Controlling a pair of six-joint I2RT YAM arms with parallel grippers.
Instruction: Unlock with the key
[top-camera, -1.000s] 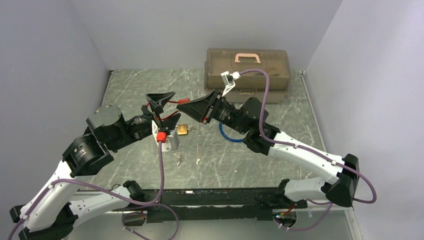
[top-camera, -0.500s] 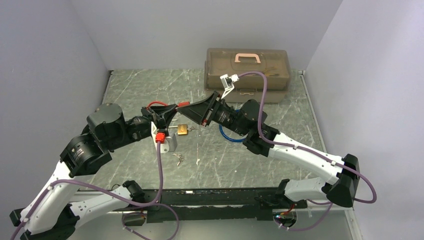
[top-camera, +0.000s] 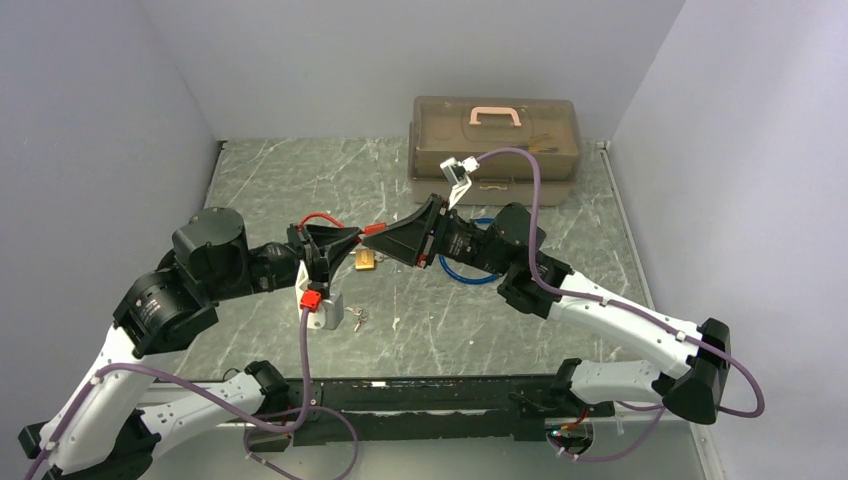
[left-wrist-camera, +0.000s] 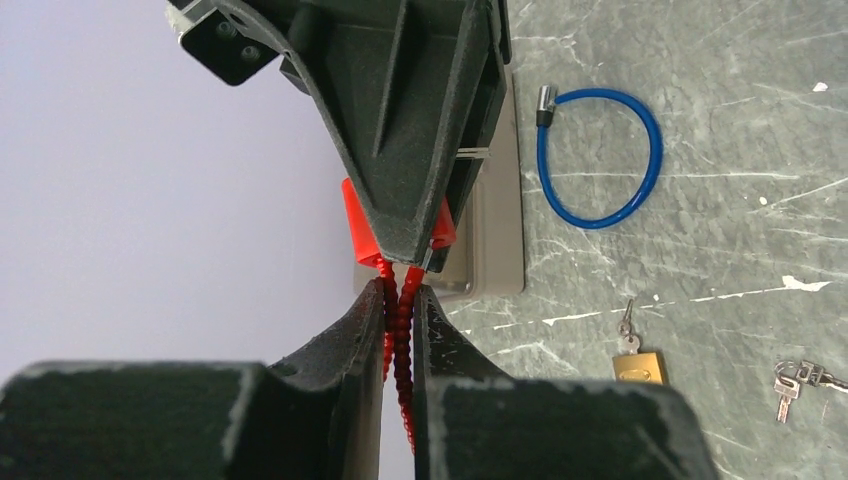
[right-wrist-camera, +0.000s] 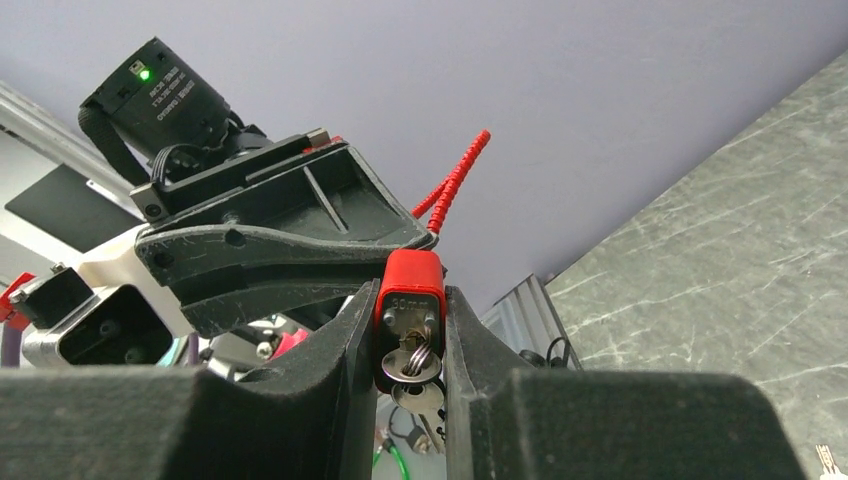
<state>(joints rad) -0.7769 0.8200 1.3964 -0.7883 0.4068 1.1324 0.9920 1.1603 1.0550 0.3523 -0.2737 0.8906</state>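
1. The left gripper (left-wrist-camera: 400, 292) is clenched on the red beaded cable (left-wrist-camera: 403, 350), bracing it in mid-air.
2. The right gripper (right-wrist-camera: 410, 293) grasps the red lock body (right-wrist-camera: 410, 275), which keeps its keyhole end exposed.
3. The key (right-wrist-camera: 419, 394) hangs at that keyhole on its ring, apparently seated for turning.

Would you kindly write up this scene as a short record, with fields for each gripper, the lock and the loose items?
left gripper: shut on the red cable, close to the lock body
right gripper: shut on the red padlock, held in the air
key: in the red padlock, ring attached
brass padlock: lying on the table
blue cable loop: lying on the table
loose keys: beside the brass padlock
toolbox: closed, at the far edge
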